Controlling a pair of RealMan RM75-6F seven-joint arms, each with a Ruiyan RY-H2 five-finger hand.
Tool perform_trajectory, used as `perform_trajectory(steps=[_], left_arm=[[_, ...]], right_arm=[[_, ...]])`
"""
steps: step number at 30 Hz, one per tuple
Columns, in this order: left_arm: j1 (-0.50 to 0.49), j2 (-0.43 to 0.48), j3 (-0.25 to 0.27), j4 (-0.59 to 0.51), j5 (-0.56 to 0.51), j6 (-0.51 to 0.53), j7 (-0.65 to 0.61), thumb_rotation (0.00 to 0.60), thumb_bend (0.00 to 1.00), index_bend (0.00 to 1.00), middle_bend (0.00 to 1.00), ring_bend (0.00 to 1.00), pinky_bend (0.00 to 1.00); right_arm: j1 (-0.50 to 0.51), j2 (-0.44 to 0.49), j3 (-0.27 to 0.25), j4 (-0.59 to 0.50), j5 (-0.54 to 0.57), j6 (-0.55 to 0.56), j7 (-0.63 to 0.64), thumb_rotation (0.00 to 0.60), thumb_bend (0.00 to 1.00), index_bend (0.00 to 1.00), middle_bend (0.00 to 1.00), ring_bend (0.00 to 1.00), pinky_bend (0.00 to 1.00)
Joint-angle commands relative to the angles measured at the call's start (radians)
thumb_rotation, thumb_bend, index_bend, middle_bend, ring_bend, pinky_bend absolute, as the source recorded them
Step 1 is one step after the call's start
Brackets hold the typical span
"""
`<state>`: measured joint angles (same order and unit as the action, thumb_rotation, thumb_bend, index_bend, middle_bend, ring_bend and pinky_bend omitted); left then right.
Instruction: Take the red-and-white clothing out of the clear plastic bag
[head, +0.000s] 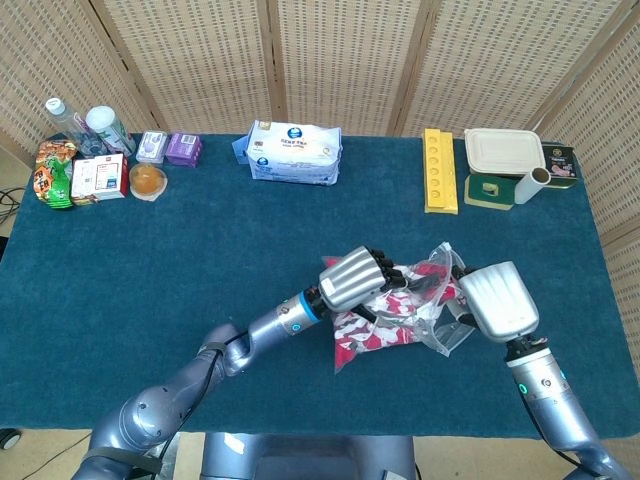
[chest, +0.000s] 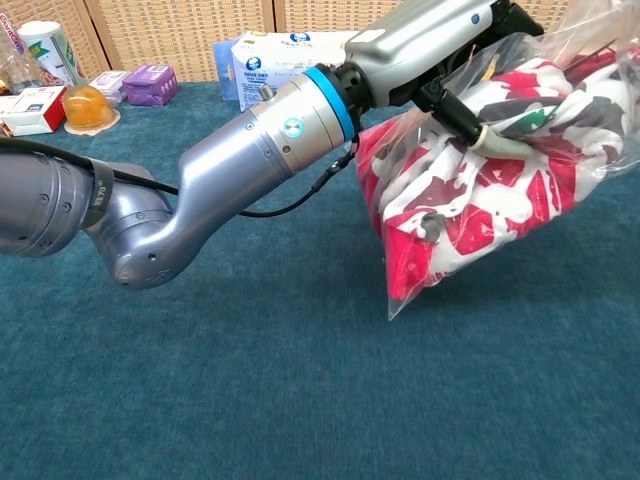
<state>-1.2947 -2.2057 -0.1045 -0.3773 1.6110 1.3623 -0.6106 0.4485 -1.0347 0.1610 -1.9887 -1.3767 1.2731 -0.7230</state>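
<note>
A: Where's the clothing?

B: Red-and-white clothing (chest: 470, 190) sits inside the clear plastic bag (head: 440, 325), toward the table's (head: 200, 260) front right. The left hand (head: 352, 278) grips it from above; the right hand's (head: 495, 302) fingers are hidden, can't tell.

A: Handling?

B: Probably light, soft, slippery film. Pinch fabric through the mouth.

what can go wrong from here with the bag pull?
1. The red-and-white clothing still sits wholly inside the clear plastic bag; the left hand grips through the film, so bag and cloth may move together.
2. The right hand seems to hold only the crumpled bag mouth; thin film could slip or tear.
</note>
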Motion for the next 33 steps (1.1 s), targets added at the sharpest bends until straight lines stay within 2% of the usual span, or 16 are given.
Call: perform_trajectory(steps=[1,12,19,24,33], left_arm=[[0.001,0.002,-0.001,-0.001,0.0,0.0,0.0,0.6,0.06,0.82,0.71,0.69,0.67],[0.01,0.008,0.01,-0.017,0.011,-0.006,0.006,0.6,0.05,0.83,0.71,0.69,0.67],[0.015,0.014,0.006,-0.028,0.012,-0.005,0.011,0.6,0.04,0.82,0.71,0.68,0.67],[0.021,0.016,0.009,-0.029,0.015,-0.003,0.015,0.6,0.04,0.82,0.71,0.68,0.67],[0.019,0.015,0.003,-0.025,0.014,-0.008,0.017,0.6,0.04,0.82,0.71,0.68,0.67]], right_arm=[[0.002,0.003,-0.002,-0.002,0.006,-0.004,-0.008,0.407,0.53,0.57,0.75,1.0,0.92],[0.008,-0.006,-0.008,-0.013,0.003,-0.012,0.007,0.41,0.59,0.69,0.79,1.0,0.94],[0.009,-0.017,-0.013,-0.018,0.016,-0.017,0.019,0.409,0.6,0.72,0.79,1.0,0.94],[0.004,-0.013,-0.02,-0.022,0.005,-0.01,0.024,0.411,0.61,0.66,0.8,1.0,0.94],[-0.002,0.02,-0.029,-0.055,-0.007,-0.015,0.041,0.411,0.63,0.48,0.79,1.0,0.94]])
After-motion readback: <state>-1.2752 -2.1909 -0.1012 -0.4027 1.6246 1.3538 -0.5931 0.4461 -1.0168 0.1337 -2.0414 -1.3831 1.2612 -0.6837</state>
